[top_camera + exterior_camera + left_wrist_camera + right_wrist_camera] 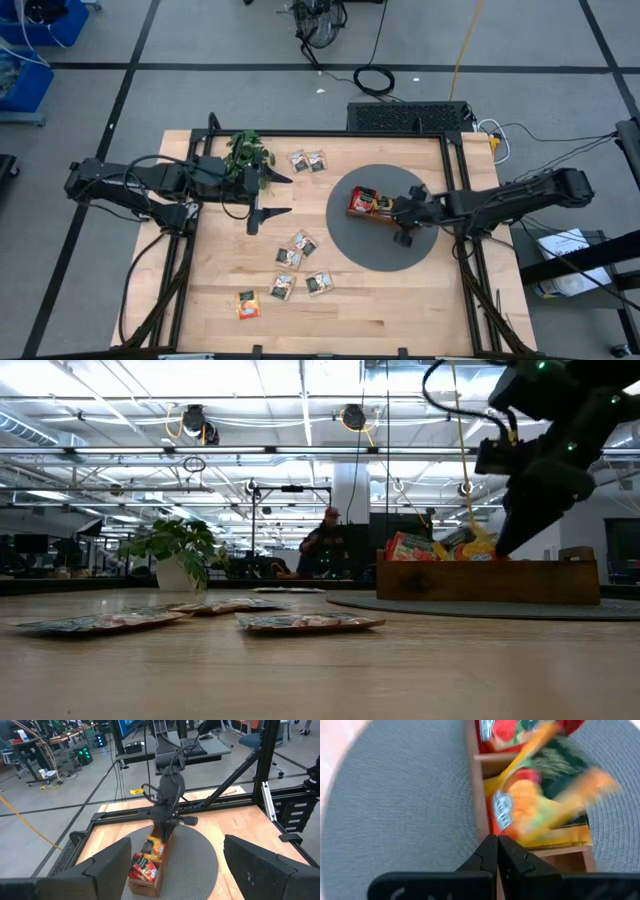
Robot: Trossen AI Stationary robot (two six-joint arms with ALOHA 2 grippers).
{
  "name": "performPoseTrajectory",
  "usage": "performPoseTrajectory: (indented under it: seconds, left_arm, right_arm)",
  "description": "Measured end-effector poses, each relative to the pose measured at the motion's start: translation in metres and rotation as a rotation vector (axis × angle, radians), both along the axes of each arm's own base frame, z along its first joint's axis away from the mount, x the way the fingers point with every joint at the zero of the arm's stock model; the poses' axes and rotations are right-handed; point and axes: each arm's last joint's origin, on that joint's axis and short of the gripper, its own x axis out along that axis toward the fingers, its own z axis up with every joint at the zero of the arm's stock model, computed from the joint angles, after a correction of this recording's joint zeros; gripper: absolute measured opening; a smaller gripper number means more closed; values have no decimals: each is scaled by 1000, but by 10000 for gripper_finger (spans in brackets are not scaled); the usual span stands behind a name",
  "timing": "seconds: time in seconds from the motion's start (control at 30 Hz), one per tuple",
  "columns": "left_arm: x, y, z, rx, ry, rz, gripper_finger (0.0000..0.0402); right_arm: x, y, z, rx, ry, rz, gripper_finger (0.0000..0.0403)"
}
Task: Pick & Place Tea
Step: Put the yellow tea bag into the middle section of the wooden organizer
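tea sachets [299, 243] lie scattered, visible overhead.

Bright even overhead light, soft shadows; right wrist view blurred

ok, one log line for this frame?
right end effector: shut, over tray on mat | left end effector: open, by plant | loose sachets on table

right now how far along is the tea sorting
Partly done. Several red and orange sachets already stand in the wooden tray on the grey round mat. The right gripper is shut over the tray, nothing visibly between its fingers. The left gripper is open by the plant. Seven sachets, such as one, are left on the table.
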Motion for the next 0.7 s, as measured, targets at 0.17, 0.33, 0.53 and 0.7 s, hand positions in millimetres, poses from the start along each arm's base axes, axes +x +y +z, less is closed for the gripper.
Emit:
performPoseTrajectory:
  seconds: [0.17, 0.33, 0.53, 0.7]
  left_arm:
    - [0, 0, 0, 0, 0, 0, 310]
    - [0, 0, 0, 0, 0, 0, 310]
    - [0, 0, 0, 0, 0, 0, 310]
    - [0, 0, 0, 0, 0, 0, 310]
  right_arm:
    - [6, -6, -11, -5, 58, -33, 0]
    - [12, -8, -15, -13, 43, -32, 0]
    - [11, -7, -5, -17, -26, -23, 0]
    - [2, -3, 14, -56, -142, -21, 0]
